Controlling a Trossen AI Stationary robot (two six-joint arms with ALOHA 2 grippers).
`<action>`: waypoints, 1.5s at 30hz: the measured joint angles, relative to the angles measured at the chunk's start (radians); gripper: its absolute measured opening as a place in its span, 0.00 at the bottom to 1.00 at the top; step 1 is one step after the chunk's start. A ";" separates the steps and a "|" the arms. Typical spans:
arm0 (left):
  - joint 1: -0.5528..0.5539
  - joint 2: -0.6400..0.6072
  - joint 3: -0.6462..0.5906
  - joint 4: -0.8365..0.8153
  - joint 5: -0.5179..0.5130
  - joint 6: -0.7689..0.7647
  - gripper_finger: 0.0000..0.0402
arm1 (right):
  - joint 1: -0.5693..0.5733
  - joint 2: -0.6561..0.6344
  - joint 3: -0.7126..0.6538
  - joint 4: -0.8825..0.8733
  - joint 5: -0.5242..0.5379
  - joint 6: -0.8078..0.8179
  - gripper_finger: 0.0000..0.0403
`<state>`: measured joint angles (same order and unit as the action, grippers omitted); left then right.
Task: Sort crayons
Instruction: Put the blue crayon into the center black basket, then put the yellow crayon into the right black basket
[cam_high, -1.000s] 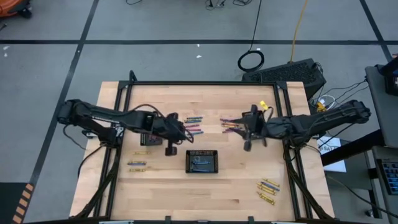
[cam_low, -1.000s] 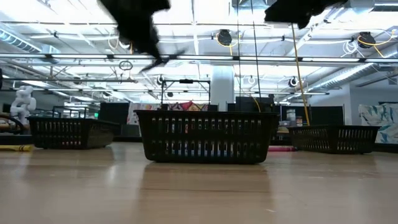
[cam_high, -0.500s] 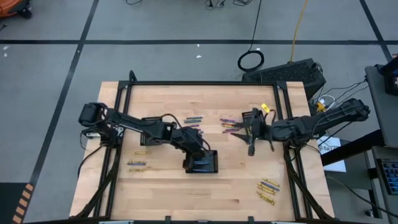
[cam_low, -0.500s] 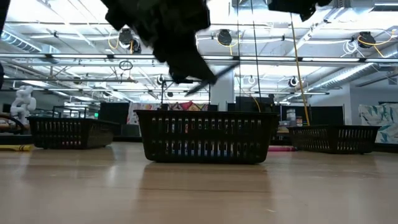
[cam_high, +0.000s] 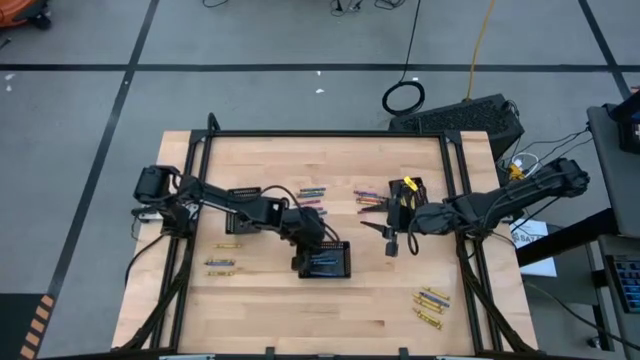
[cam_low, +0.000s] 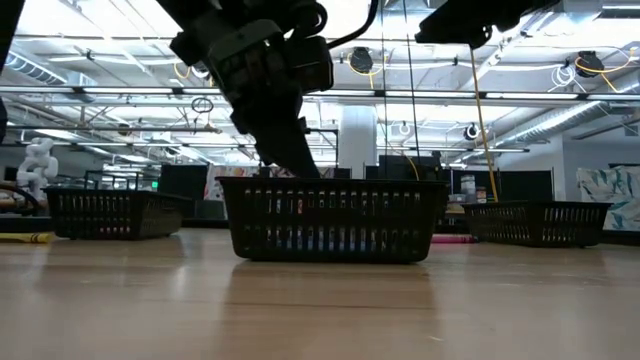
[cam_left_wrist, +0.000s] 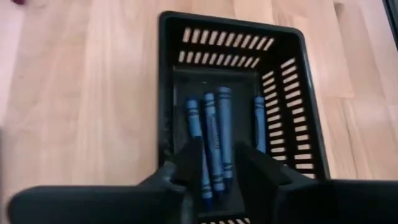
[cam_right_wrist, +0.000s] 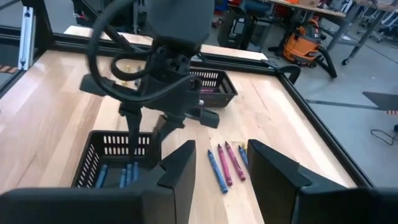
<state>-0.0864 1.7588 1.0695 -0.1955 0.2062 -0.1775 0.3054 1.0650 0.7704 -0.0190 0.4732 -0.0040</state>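
A black slotted basket (cam_high: 343, 262) stands mid-table and holds several blue crayons (cam_left_wrist: 214, 134) lying flat on its floor. My left gripper (cam_high: 303, 260) is low over the basket's left end, open, with its fingers (cam_left_wrist: 188, 163) on either side of the blue crayons' ends; I cannot tell if they touch any. My right gripper (cam_high: 390, 245) is open and empty above the table, right of the basket. Blue, pink and purple crayons (cam_right_wrist: 225, 162) lie on the wood beyond its fingers. More loose crayons (cam_high: 310, 200) lie near the centre.
A second basket (cam_right_wrist: 214, 87) stands at the far right and a third (cam_low: 110, 212) at the left. Yellow and orange crayons lie at the left (cam_high: 222, 255) and near the right front corner (cam_high: 432, 305). Black frame rails (cam_high: 200, 180) edge the table.
My left gripper has gone toward the table's right and near edges, from beside the left basket to the middle basket, and has come down to its rim. A thin stick at its fingertips half a second ago no longer shows there. My right gripper has drifted a little toward the near edge.
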 joint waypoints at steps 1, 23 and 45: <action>0.006 -0.007 0.000 -0.007 0.000 0.003 0.28 | 0.000 0.000 0.000 0.000 0.001 0.000 0.32; 0.110 -0.486 -0.399 0.256 -0.394 0.296 0.37 | -0.010 0.097 0.002 -0.040 -0.258 0.204 0.32; 0.084 -0.494 -0.582 0.587 -0.440 0.322 0.38 | 0.455 0.247 0.100 -0.904 -0.539 1.339 0.32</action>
<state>-0.0025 1.2644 0.4876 0.3911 -0.2340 0.1448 0.7609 1.3115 0.8703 -0.9231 -0.0657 1.3349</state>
